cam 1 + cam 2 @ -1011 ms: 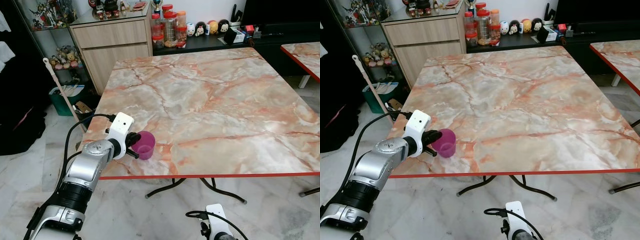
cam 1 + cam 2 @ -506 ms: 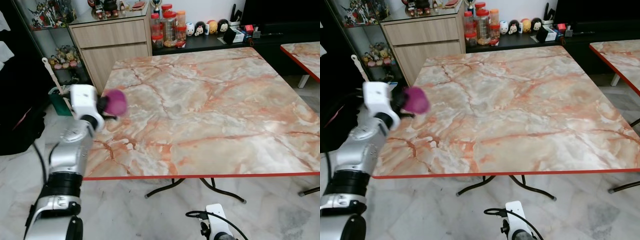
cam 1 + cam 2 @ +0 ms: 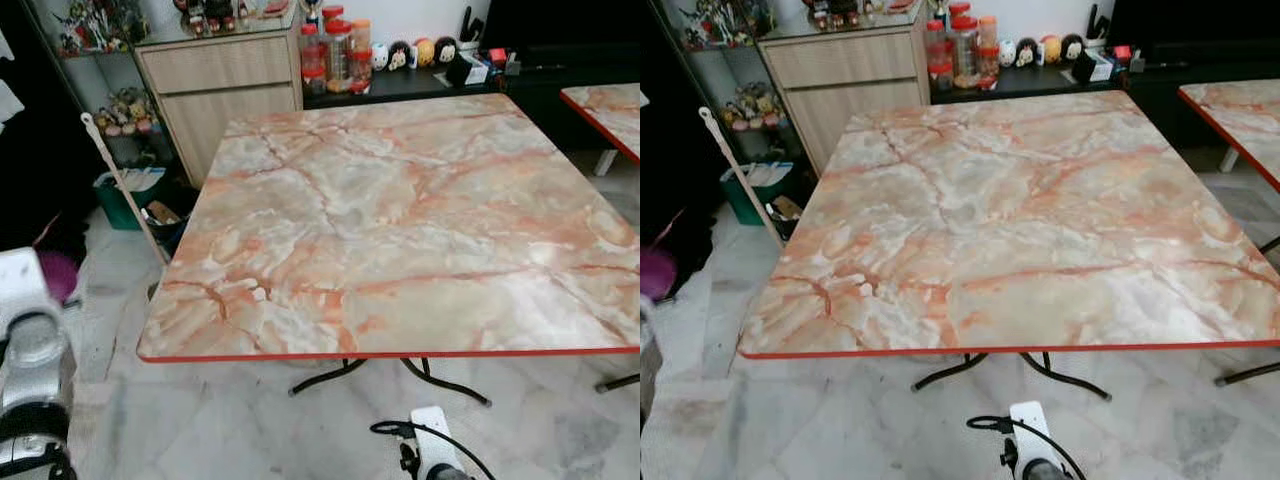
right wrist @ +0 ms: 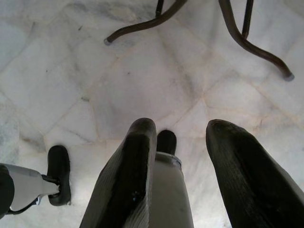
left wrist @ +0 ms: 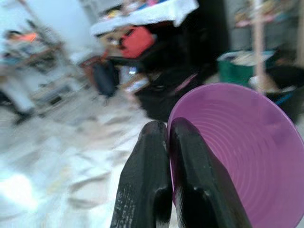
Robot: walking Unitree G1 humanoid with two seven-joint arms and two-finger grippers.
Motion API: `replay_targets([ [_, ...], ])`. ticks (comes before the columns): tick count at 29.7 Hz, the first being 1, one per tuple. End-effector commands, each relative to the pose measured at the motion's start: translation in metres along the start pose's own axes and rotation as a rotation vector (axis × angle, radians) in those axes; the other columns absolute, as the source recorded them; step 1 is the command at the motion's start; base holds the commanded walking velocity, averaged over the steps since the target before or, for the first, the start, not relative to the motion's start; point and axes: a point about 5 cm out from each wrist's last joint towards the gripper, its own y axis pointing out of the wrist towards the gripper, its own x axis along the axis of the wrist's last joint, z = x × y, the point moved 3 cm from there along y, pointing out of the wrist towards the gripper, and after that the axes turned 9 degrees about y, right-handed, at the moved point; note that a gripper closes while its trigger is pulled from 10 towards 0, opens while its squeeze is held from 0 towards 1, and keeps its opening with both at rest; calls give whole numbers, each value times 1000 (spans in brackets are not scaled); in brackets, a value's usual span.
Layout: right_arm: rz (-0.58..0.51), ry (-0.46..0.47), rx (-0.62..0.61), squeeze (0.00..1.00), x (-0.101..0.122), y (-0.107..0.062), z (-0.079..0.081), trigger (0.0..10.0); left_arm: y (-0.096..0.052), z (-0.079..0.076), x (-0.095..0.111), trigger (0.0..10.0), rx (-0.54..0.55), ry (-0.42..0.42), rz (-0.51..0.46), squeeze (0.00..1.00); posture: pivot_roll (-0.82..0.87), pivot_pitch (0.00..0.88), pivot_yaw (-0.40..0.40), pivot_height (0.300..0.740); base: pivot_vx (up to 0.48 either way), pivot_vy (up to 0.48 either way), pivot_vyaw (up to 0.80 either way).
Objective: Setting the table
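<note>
The purple plastic cup (image 5: 237,156) is held off the table, out past its left side and higher than the table top, and appears blurred as the cup (image 3: 57,275) at the far left of the left eye view. My left gripper (image 5: 167,130) is shut on the cup's rim, one finger inside and one outside. The left arm (image 3: 30,370) rises at the picture's left edge. The marble table (image 3: 400,200) with a red edge has nothing on it. My right gripper (image 4: 180,130) hangs open above the floor with nothing between its fingers.
A wooden cabinet (image 3: 220,75) and jars (image 3: 325,45) stand behind the table. A green bin (image 3: 125,195) and a leaning stick (image 3: 120,180) are at the table's left. A second table (image 3: 605,105) is at the right. Curved table legs (image 4: 237,33) cross the marble floor.
My left arm swung the purple cup from the table's left edge up and then out to the far left, beside the table and still above its top's height. The right arm has not moved.
</note>
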Motion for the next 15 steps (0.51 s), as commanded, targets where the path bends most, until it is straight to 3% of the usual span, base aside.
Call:
replay_targets([
  [1, 6, 5, 7, 0, -1, 0, 2, 10000, -9, 13, -39, 10000, 47, 110, 102, 0, -102, 0, 70, 740, 0, 0, 0],
  [2, 7, 3, 7, 0, -2, 0, 2, 10000, -19, 11, -67, 10000, 28, 153, 203, 0, -102, 0, 70, 740, 0, 0, 0],
  [3, 7, 3, 7, 0, -2, 0, 2, 10000, -19, 11, -67, 10000, 28, 153, 203, 0, -102, 0, 70, 740, 0, 0, 0],
  [4, 8, 4, 7, 0, -2, 0, 2, 10000, -33, 4, -94, 10000, -22, 166, 303, 0, -102, 0, 70, 740, 0, 0, 0],
  [6, 8, 5, 7, 0, -2, 0, 2, 10000, -42, -1, -108, 10000, -54, 162, 350, 0, -107, 0, 72, 740, 0, 0, 0],
  [7, 7, 7, 6, 0, -2, 0, 2, 10000, -53, -10, -122, 10000, -110, 186, 402, 0, -107, 0, 72, 740, 0, 0, 0],
  [10, 7, 8, 5, 0, -2, 0, 2, 10000, -68, -19, -138, 10000, -152, 193, 454, 0, -107, 0, 72, 740, 0, 0, 0],
  [15, 6, 11, 4, 0, -2, 0, 1, 10000, -116, -67, -166, 10000, -391, 113, 573, 0, -108, 0, 69, 740, 0, 0, 0],
])
